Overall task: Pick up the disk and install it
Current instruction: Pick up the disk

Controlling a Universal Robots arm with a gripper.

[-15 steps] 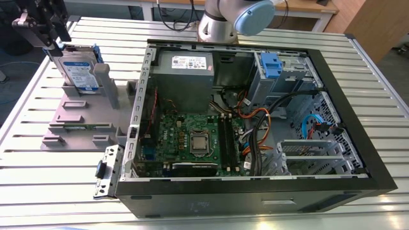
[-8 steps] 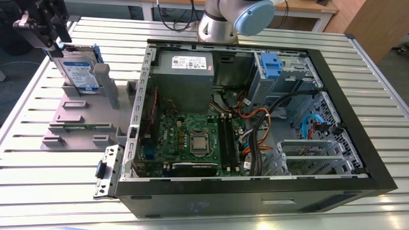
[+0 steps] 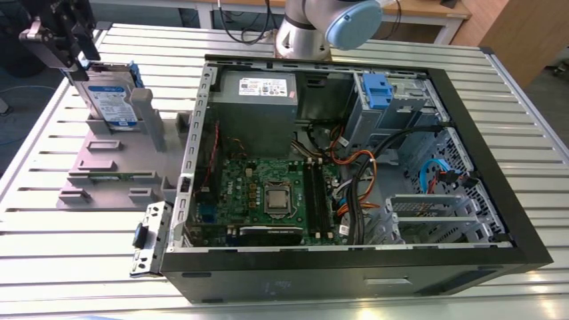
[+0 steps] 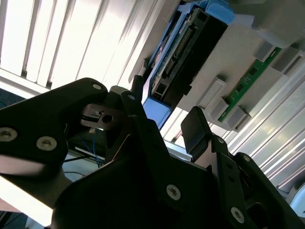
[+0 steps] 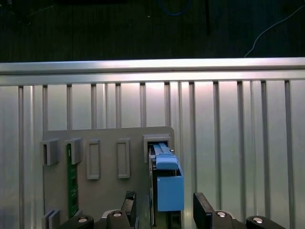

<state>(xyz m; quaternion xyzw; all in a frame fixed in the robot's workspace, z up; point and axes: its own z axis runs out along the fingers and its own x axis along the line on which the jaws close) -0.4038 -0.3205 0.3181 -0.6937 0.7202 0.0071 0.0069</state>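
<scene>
Fingers (image 5: pixel 202 209) of gripper (image 5: pixel 165 202): spread wide, holding nothing. They straddle the top of the disk (image 5: pixel 168 187), one on either side, with a gap showing on both. Disk stands upright on edge in a slot of the grey stand (image 5: pixel 107 143), blue-framed end uppermost.

Risks, as judged:
- Closing off-centre would shove the disk against the slot wall and jam it.
- A grip on the blue plastic alone could slip or flex.
- A crooked pull might drag the stand across the table (image 5: pixel 238 124).

Open computer case (image 3: pixel 356 167) lies right beside the stand, nearly touching it.
</scene>
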